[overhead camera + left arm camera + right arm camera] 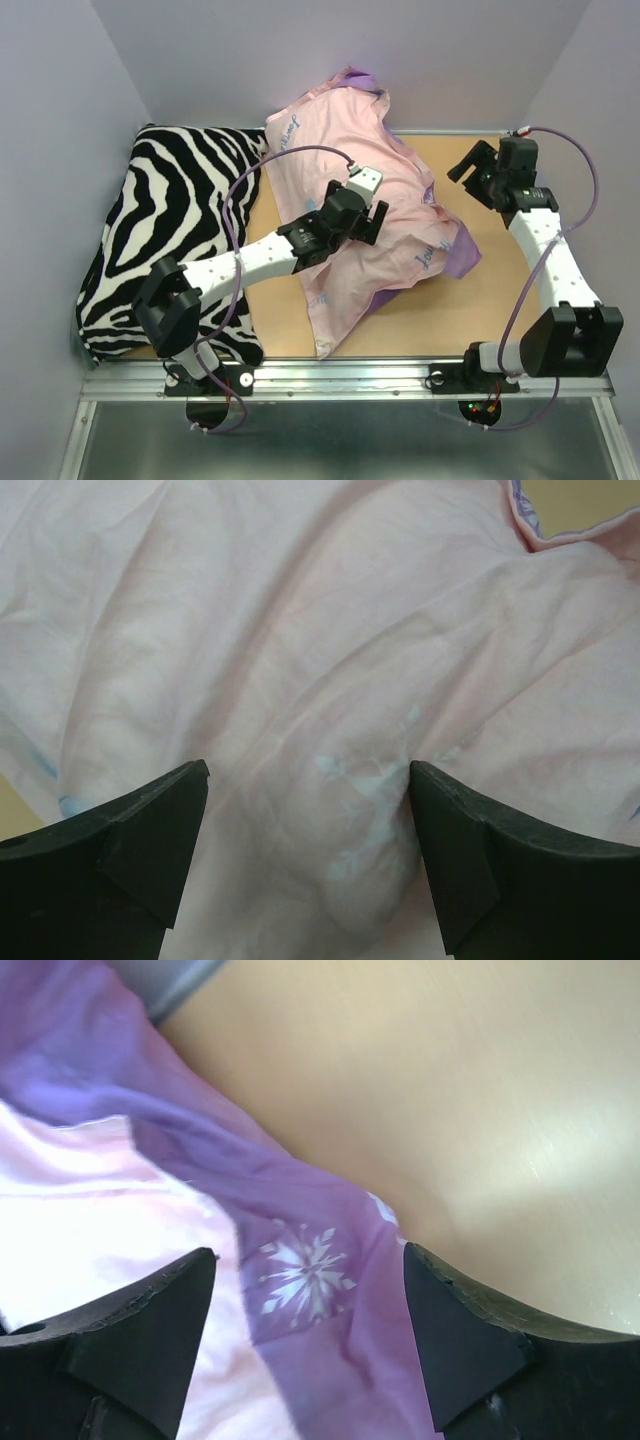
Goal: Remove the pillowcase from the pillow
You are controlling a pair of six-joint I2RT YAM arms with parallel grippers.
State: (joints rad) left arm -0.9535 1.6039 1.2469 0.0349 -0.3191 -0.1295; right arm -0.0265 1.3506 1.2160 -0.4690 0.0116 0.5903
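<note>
**Work surface.** The table point(500, 290) carries two soft items. The zebra-striped pillow point(170, 220) occupies the left side, its left edge against the wall.

**Pillowcase.** The pillowcase point(410, 195) lies across the middle of the table, from the back wall down toward the near edge. Its left edge touches the zebra-striped pillow at the back. Most of the exposed surface is the pale pink inner face, wrinkled and bulged. The purple outer face shows along the right and lower edges and at the back corner. The right wrist view shows this purple edge with a white snowflake point(305, 1280) lying flat on the bare wood. The pillow itself lies exposed on the left.

**Left gripper.** The left gripper point(378, 222) is positioned over the centre of the pillowcase. Its jaws stand wide apart, with a raised fold of pink fabric point(350, 810) between them. Nothing is clamped. Contact between fingertips and fabric cannot be determined.

**Right gripper.** The right gripper point(468, 162) is at the back right, just beside the right edge of the pillowcase. Its jaws are spread and hold nothing.
</note>
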